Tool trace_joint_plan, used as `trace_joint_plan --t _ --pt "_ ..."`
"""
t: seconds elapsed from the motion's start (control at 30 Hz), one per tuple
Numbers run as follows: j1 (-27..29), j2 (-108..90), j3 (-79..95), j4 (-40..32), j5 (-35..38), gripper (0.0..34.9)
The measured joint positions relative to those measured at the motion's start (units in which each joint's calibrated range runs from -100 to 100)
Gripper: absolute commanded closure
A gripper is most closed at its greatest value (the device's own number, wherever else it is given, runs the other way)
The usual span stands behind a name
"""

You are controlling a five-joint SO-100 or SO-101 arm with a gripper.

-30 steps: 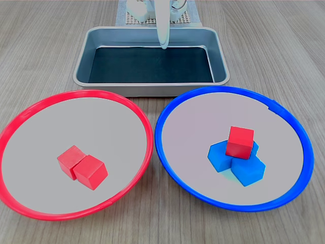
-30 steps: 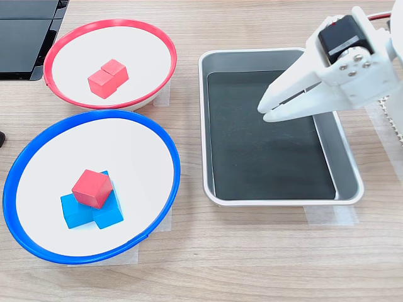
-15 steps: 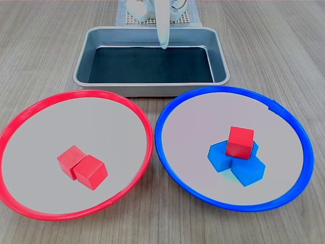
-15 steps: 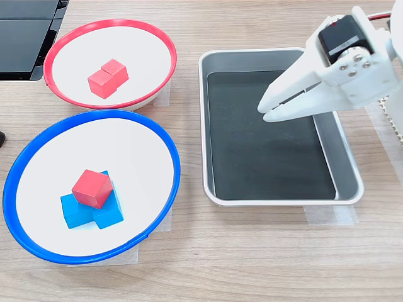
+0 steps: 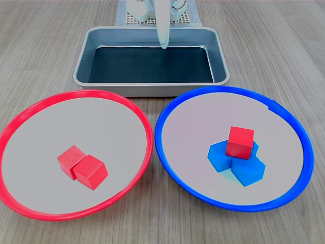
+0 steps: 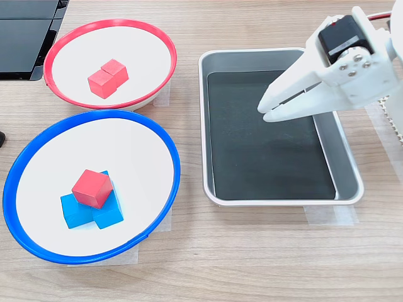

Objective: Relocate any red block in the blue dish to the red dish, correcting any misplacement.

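A red block (image 5: pixel 239 141) (image 6: pixel 92 187) sits on top of a cluster of blue blocks (image 5: pixel 246 170) (image 6: pixel 79 212) inside the blue dish (image 5: pixel 203 114) (image 6: pixel 119 148). The red dish (image 5: pixel 56 122) (image 6: pixel 141 50) holds two other red cubes (image 5: pixel 82 166) (image 6: pixel 107 78) side by side and touching. My white gripper (image 5: pixel 164 46) (image 6: pixel 262 111) hangs above the metal tray, far from both dishes. Its jaws are shut with nothing between them.
A rectangular metal tray (image 5: pixel 81 68) (image 6: pixel 271 163) with a dark bottom lies behind the dishes in the first exterior view, and nothing lies in it. A black flat object (image 6: pixel 25 31) lies at the second exterior view's top left. The wooden table surrounds everything.
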Motion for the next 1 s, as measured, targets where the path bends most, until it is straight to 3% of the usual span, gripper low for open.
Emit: trace_joint_plan --t 0.37,0.67,0.83,0.9,1.0 --pt "0.00 2.39 -2.45 -3.18 4.59 34.6" --pt "-2.21 27.71 -29.95 -5.06 19.15 34.7" --pt "-4.96 48.85 -51.45 -1.79 28.42 34.6" --pt "-6.46 58.40 -60.16 -0.16 31.60 31.9" --pt "-7.96 69.05 -68.78 1.88 35.07 23.4"
